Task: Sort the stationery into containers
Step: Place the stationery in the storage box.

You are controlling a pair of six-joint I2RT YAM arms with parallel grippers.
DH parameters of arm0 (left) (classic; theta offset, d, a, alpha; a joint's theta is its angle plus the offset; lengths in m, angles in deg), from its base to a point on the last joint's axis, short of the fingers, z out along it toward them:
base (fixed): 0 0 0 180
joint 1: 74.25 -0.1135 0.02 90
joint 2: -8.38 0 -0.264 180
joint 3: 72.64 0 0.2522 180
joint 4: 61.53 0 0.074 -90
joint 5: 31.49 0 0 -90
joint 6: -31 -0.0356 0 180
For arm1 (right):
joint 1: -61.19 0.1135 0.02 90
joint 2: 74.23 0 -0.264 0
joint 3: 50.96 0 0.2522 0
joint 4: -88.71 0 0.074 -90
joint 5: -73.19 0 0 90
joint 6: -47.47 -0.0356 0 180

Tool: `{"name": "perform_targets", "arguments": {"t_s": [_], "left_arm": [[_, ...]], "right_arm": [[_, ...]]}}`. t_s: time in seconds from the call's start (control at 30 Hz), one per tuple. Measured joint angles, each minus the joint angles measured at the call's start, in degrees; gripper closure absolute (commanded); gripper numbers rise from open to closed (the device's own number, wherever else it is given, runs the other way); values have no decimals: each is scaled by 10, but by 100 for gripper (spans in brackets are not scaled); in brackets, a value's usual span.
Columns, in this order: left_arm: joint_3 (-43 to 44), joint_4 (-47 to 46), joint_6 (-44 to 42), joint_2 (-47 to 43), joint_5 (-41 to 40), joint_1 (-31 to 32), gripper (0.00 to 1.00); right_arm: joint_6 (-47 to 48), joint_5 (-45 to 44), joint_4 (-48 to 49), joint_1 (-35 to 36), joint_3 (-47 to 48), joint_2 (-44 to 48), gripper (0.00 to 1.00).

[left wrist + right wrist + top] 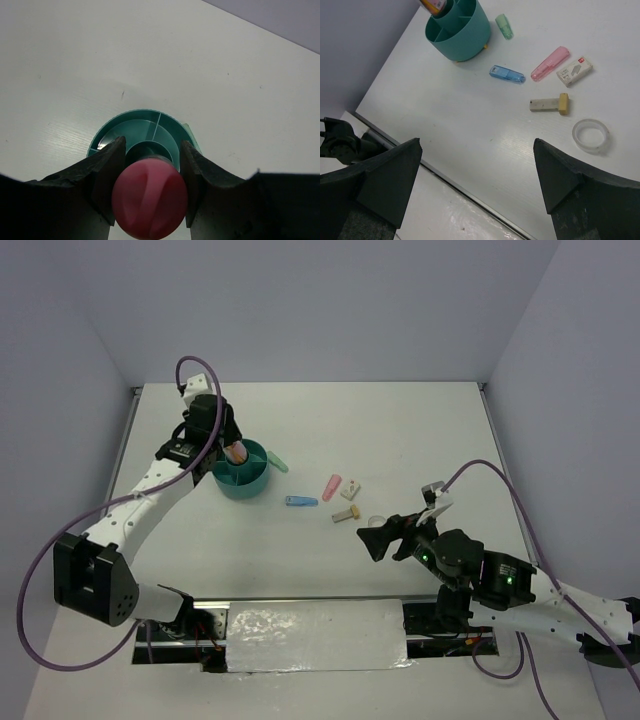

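1. The right gripper is hovering high over the near right part of the white table. Its fingers are standing spread wide apart and are holding nothing.
2. The clear tape ring is lying flat on the table, just beside the right gripper in the top view.
3. The beige piece, with a darker tan cap at one end, is lying near the ring on its left.
4. The blue piece is lying on its side, left of the beige piece and apart from it.
5. The pink piece and the white block are lying side by side, very close together. Whether they are touching cannot be told.
6. The green piece is lying just beside the right wall of the organiser, with a small gap showing in the right wrist view.
7. The round teal organiser is standing upright at the far left of the table. Its central cup and ring compartments are showing from above.
8. The left gripper is hanging over the organiser, its fingers pinching the pink cylinder from both sides. The cylinder's lower end is dipping behind the organiser's rim. It is entering the central cup.
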Motion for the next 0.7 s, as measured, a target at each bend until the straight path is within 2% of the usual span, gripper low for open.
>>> {"name": "perform_targets", "arguments": {"t_s": [0.17, 0.27, 0.3, 0.37, 0.43, 0.47, 0.57, 0.6, 0.7], "left_arm": [[0, -8, 0, 12, 0, -1, 100], [0, -10, 0, 19, 0, -2, 91], [0, -10, 0, 21, -1, -2, 83], [0, -11, 0, 26, -1, -2, 74], [0, -11, 0, 30, -2, -2, 58], [0, -11, 0, 31, -3, -2, 42], [0, -9, 1, 31, -5, -2, 15], [0, -9, 2, 31, -6, -2, 1], [0, -5, 10, 30, -9, -3, 1]], "right_arm": [[0, 0, -1, 0, 0, 0, 0], [0, 0, 0, 0, 0, 0, 0], [0, 0, 0, 0, 0, 0, 0], [0, 0, 0, 0, 0, -1, 0], [0, 0, 0, 0, 0, -3, 0], [0, 0, 0, 0, 0, -5, 0], [0, 1, 0, 0, 0, -9, 0], [0, 1, 0, 0, 0, -9, 0], [0, 1, 0, 0, 0, -9, 0]]}}
